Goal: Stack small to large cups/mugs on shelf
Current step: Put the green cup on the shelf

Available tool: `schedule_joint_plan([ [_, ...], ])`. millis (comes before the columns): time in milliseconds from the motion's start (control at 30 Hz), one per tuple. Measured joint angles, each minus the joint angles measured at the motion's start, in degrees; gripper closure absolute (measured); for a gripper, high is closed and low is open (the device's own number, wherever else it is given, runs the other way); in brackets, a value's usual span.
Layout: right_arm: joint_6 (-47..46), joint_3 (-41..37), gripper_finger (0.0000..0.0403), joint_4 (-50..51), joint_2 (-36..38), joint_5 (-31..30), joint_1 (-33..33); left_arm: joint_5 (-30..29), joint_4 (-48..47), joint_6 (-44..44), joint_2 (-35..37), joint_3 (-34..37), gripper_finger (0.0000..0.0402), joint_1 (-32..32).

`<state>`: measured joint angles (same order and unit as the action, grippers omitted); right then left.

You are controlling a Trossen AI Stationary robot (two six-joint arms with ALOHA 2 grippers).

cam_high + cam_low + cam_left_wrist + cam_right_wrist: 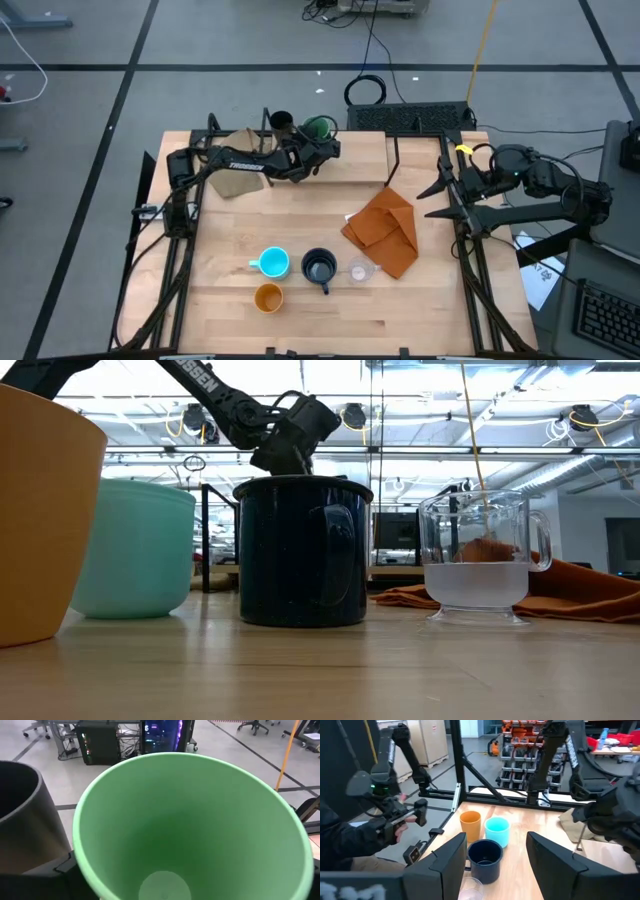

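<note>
My left claw (318, 133) stands wide around the green cup (192, 827) on the shelf (350, 165) at the worktop's far edge. Light, slick plastic; I'd grip the rim. Right claw (495, 857) half-open, empty.

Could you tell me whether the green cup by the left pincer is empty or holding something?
Empty: the left wrist view looks straight into the green cup, showing its bare bottom.

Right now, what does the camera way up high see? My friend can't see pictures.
The left gripper reaches to the green cup beside the dark cup at the table's far edge. Four more cups and an orange cloth sit nearer; the right gripper waits aside.
</note>
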<state>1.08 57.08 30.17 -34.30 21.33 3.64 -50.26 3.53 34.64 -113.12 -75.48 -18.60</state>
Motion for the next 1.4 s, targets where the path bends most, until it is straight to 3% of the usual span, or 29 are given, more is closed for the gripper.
schedule_joint_plan([
  [100, 0.00, 0.00, 0.0204, -0.17, 0.02, 0.21, -0.02, 2.35, -0.94, 1.69, 0.00, 0.00, 0.0002, -0.47],
  [467, -0.02, 0.00, 0.0204, -1.11, 0.00, 0.16, 0.00, 1.21, -2.97, 2.16, 0.00, 0.00, 0.0006, -0.38],
  [733, -0.02, 0.00, 0.0204, -1.29, 0.02, 0.12, 0.00, 1.94, -2.92, 1.96, 0.00, 0.00, 0.0068, -0.38],
  [1400, -0.02, 0.00, 0.0204, -1.50, 0.00, 0.05, 0.00, 0.80, -4.22, 1.44, -0.04, -0.02, 0.0068, -0.42],
])
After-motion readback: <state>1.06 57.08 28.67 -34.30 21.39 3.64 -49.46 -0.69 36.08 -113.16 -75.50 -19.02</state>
